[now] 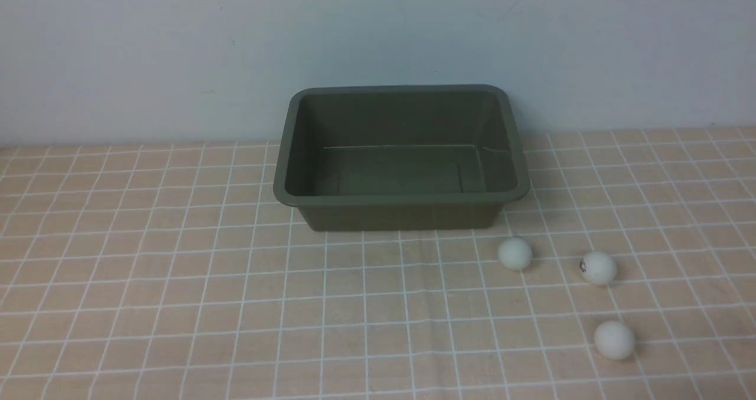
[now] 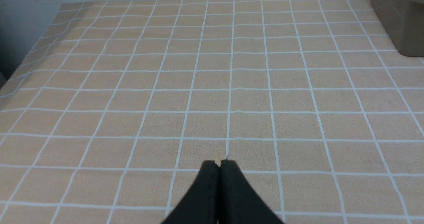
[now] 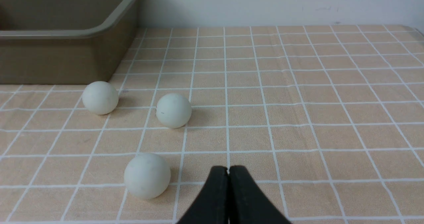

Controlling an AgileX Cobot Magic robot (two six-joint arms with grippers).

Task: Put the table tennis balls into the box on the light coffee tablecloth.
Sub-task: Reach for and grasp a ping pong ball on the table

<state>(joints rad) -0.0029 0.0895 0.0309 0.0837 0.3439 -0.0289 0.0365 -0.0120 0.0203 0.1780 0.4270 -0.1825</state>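
Pale wall (image 1: 177, 45) is standing behind the light coffee tablecloth (image 1: 177, 305). On it the box (image 1: 401, 200) is sitting, with three table tennis balls (image 1: 514, 253) (image 1: 598, 267) (image 1: 614, 340) lying apart near its right front corner. Only wrist views are showing the left pincer (image 2: 219, 164) and right pincer (image 3: 228, 170), both closed tight.

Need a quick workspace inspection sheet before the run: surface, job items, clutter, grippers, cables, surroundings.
Surface: light coffee tablecloth, white grid, slightly creased.
Job's things: box upright, empty; ball by the box, marked ball and front ball all lie on the cloth off its front-right corner, apart from each other.
Clutter: nothing seen.
Grippers: left gripper shut, holding nothing; right gripper shut, holding nothing, beside the front ball.
Cables: nothing seen.
Surroundings: plain pale wall behind the box.
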